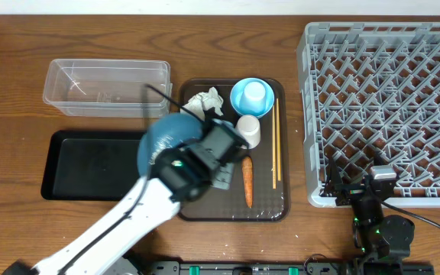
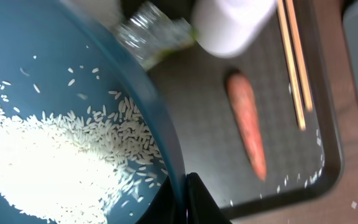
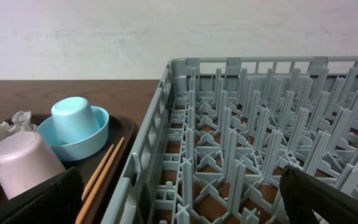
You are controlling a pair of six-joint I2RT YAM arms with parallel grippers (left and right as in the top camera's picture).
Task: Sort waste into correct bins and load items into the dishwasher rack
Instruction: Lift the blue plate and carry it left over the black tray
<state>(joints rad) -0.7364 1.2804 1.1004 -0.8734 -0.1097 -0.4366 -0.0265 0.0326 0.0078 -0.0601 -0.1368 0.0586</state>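
My left gripper (image 1: pixel 198 155) is shut on the rim of the dark-blue dish (image 1: pixel 165 139), which hangs over the left edge of the brown tray. In the left wrist view the fingertips (image 2: pixel 194 198) pinch that rim and a heap of white rice (image 2: pixel 48 168) lies in the dish (image 2: pixel 23 56). On the tray lie the carrot (image 1: pixel 247 182), chopsticks (image 1: pixel 275 141), white cup (image 1: pixel 248 130), tissues (image 1: pixel 207 101) and the light-blue bowl (image 1: pixel 252 98). My right gripper (image 1: pixel 361 185) is open and empty at the front edge of the dishwasher rack (image 1: pixel 388 107).
The black tray (image 1: pixel 82 168) and the clear tub (image 1: pixel 107 85) sit left of the brown serving tray (image 1: pixel 270 208). A crinkly wrapper (image 2: pixel 157 34) lies by the dish's rim. Loose rice grains (image 2: pixel 303 180) dot the tray's corner. A small light-blue cup (image 3: pixel 73 115) stands upturned in the bowl.
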